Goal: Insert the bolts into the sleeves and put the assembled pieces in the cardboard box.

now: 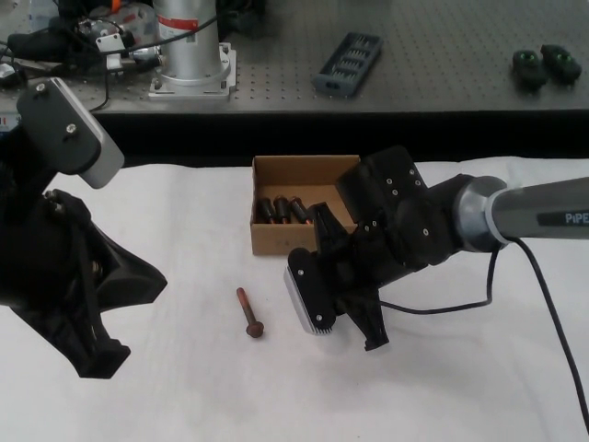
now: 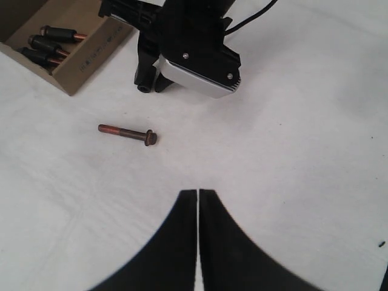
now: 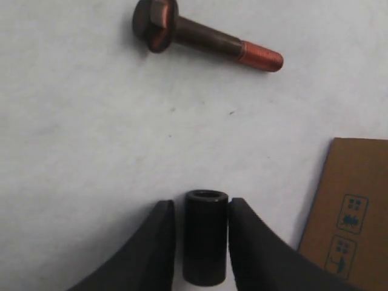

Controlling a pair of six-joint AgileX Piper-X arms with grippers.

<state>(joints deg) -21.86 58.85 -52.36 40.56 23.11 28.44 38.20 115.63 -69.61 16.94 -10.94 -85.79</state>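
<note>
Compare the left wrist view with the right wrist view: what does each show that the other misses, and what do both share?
Left wrist, not right wrist: the shut left gripper and assembled pieces inside the cardboard box. Right wrist, not left wrist: the printed symbols on the box. Both: the loose bolt on white cloth, the black sleeve clamped in the right gripper, and the box.

A copper-brown bolt (image 3: 203, 37) with an orange-red threaded tip, on a plain white surface (image 1: 184, 387). The sleeve (image 3: 205, 242) is black. The cardboard box (image 1: 276, 239) is tan, its assembled pieces (image 1: 281, 210) black with copper ends. The left gripper (image 2: 198, 195) and right gripper (image 3: 203, 209) are black.
</note>
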